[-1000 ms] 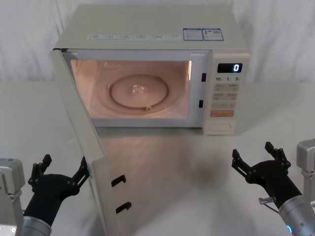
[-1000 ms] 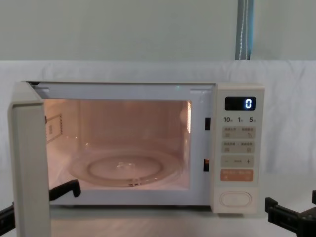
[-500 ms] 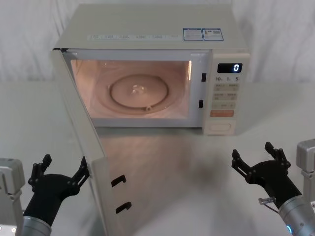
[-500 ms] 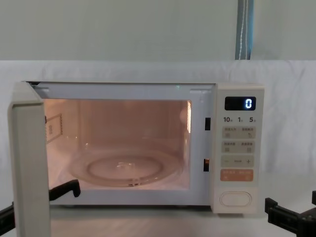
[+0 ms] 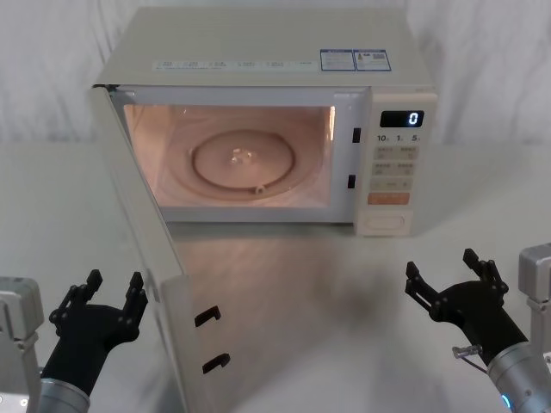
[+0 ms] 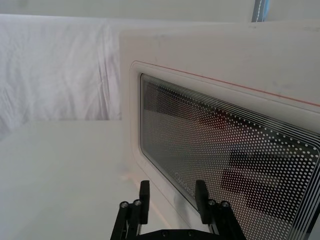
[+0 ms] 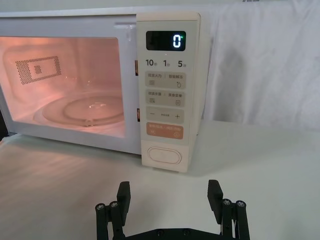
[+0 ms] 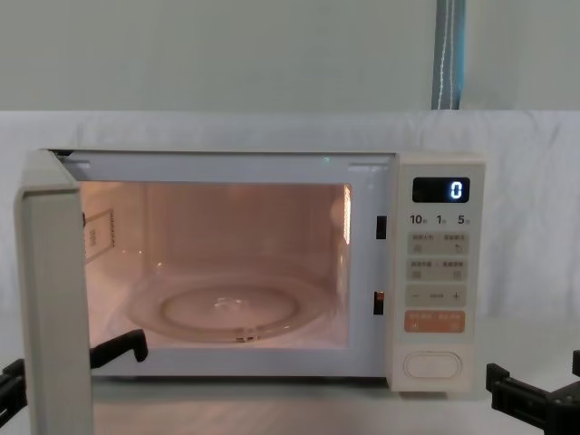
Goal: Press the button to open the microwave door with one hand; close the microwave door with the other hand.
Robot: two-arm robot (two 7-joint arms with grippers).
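Here you see the microwave door (image 5: 159, 284) swung wide open on its left hinge, standing upright with its free edge pointing toward the robot and its long side running out from the microwave (image 5: 267, 120) over the white surface (image 5: 327, 292). The cavity is lit, and the button (image 5: 386, 224) sits at the bottom of the keypad strip. Your left end effector (image 5: 110, 297) is low, just beside the door's outer face, fingers apart. Your right end effector (image 5: 452, 280) hangs low in front of the button, well apart from it, fingers spread.
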